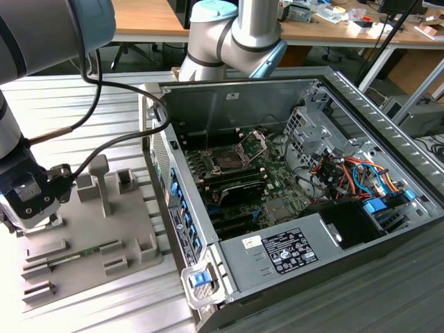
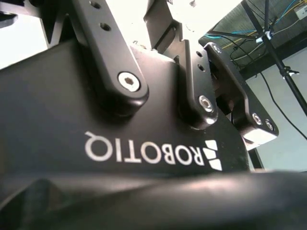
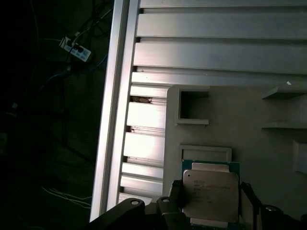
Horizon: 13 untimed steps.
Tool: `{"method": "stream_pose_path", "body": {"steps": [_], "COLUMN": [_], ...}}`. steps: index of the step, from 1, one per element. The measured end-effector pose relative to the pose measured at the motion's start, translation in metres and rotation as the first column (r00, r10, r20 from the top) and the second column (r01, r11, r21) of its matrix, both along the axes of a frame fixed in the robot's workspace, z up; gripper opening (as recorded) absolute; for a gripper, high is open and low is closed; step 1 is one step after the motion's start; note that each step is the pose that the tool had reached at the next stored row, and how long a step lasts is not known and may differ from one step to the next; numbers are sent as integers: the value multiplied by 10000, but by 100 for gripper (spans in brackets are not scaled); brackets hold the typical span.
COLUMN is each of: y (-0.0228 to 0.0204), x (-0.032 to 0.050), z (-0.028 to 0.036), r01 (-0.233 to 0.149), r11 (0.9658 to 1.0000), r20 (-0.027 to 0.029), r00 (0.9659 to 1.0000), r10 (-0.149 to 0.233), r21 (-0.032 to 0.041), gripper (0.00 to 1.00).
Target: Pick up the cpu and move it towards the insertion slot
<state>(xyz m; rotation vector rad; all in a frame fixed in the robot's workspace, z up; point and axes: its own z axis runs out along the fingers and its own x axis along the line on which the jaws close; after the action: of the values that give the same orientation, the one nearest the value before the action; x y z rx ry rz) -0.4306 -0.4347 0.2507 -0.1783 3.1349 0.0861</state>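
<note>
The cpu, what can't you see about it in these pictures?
The cpu: in the first wrist view one edge is lost at the picture's border.
In the exterior view the gripper covers it.
Whether the gripper squeezes it: it does.
The insertion slot: too small in the exterior view to see inside.

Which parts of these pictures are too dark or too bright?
First wrist view: the floor beside the ribbed table is nearly black, the cpu is softly lit. Second wrist view: the background behind the black housing glares white. Exterior view: the ribbed table at the left glares white, the computer case shadowed inside.
</note>
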Motion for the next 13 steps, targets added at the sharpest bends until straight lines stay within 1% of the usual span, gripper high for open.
{"method": "stream_pose_path", "body": {"steps": [13], "y": [0], "x": [0], "z": [29], "r01": [0], "r11": [10000], "r20": [-1], "r00": [10000], "r10": [0], "r21": [1], "gripper": [55]}}
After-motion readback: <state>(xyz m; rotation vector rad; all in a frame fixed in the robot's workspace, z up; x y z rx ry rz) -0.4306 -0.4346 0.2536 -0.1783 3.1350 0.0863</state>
